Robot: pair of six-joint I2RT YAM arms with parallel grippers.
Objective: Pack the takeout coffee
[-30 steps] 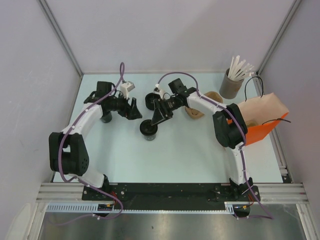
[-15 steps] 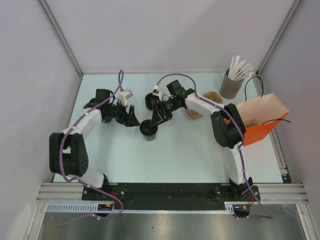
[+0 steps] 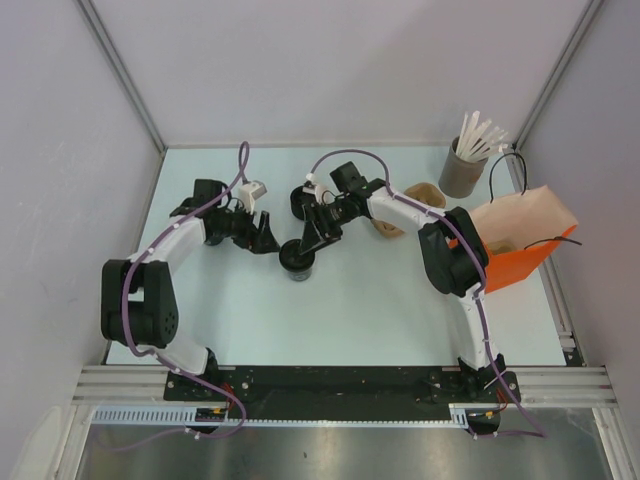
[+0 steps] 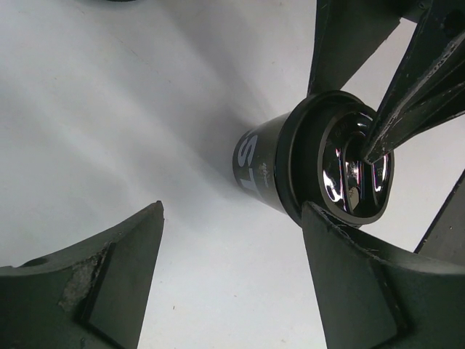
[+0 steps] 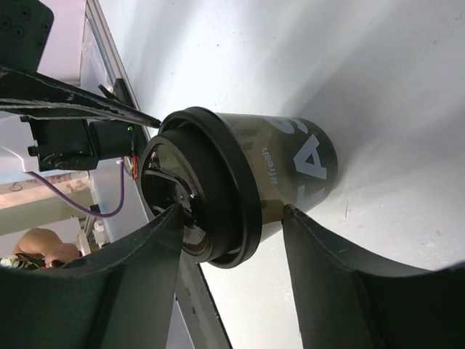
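On the takeout coffee (image 4: 261, 167) the lid (image 4: 356, 171) is glossy black plastic, catching reflections. Cup wall is smooth, dark, semi-gloss w/ white print, prob. coated paper. The table (image 3: 380, 310) is pale, smooth, matt w/ a soft sheen. The left gripper (image 4: 231, 211) fingers (image 4: 109, 283) are matt black plastic, one scuffed rough. The orange bag (image 3: 520, 262) looks like matt paper.

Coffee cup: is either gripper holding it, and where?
Right gripper straddles the coffee cup at its lidded rim; grip unclear. Left gripper open, holding nothing.
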